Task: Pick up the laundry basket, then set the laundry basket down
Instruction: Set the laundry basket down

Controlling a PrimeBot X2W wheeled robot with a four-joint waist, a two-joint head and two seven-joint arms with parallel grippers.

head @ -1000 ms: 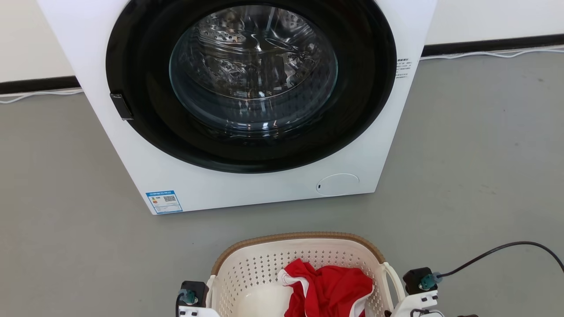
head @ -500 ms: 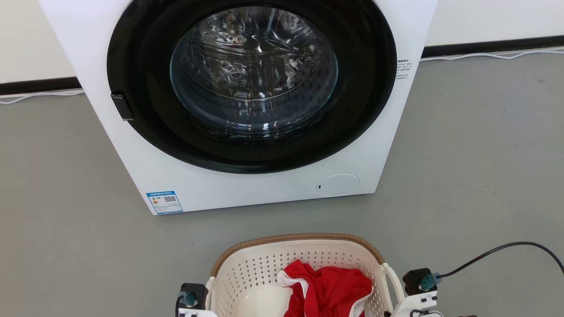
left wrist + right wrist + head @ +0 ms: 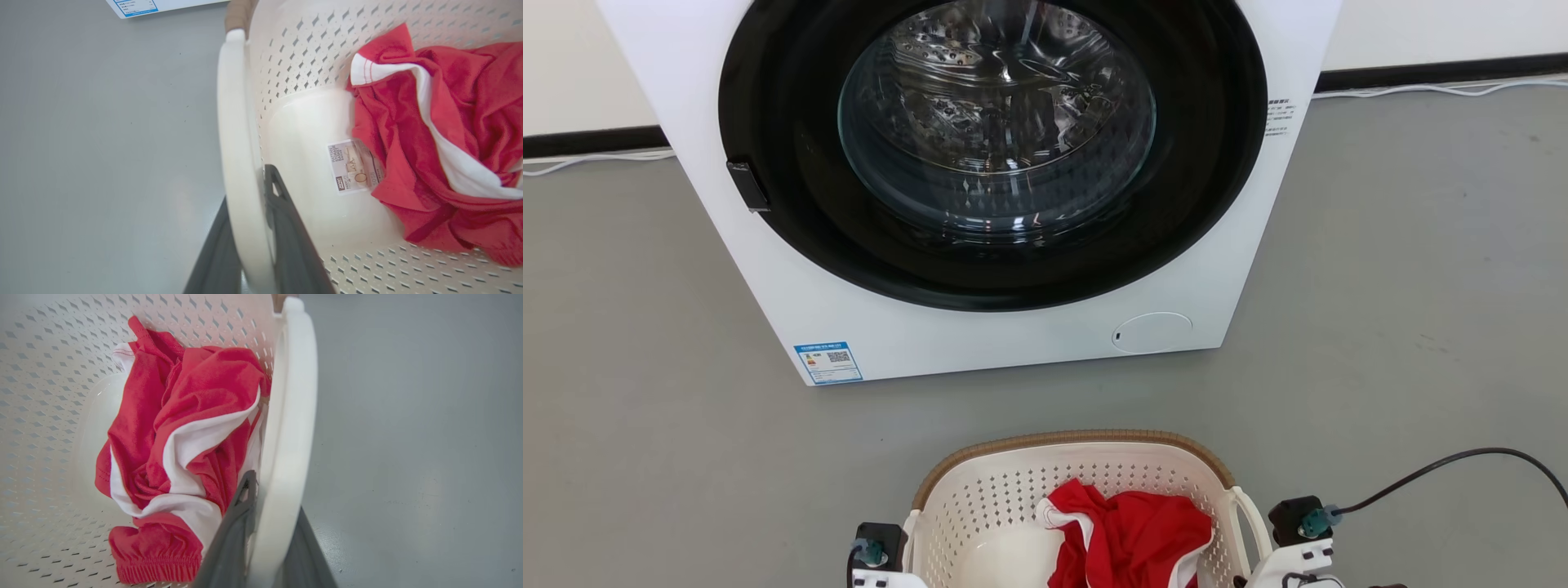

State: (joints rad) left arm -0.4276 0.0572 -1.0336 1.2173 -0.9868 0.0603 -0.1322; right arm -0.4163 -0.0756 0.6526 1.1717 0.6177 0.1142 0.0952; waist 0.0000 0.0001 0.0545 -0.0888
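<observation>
The laundry basket, cream-white and perforated with a brown rim band, sits at the bottom middle of the head view with a red and white garment inside. Both arms' wrists flank it, the left wrist and the right wrist. My left gripper is shut on the basket's white left handle, one dark finger inside the loop and one outside. My right gripper is shut the same way on the right handle. I cannot tell whether the basket's base touches the floor.
A white washing machine with a shut round glass door stands on the grey floor just beyond the basket. A black cable loops from my right wrist. A white cord runs along the wall's foot.
The head camera has moved a little: the washing machine sits higher and slightly larger in the picture. The basket and both grips look the same.
</observation>
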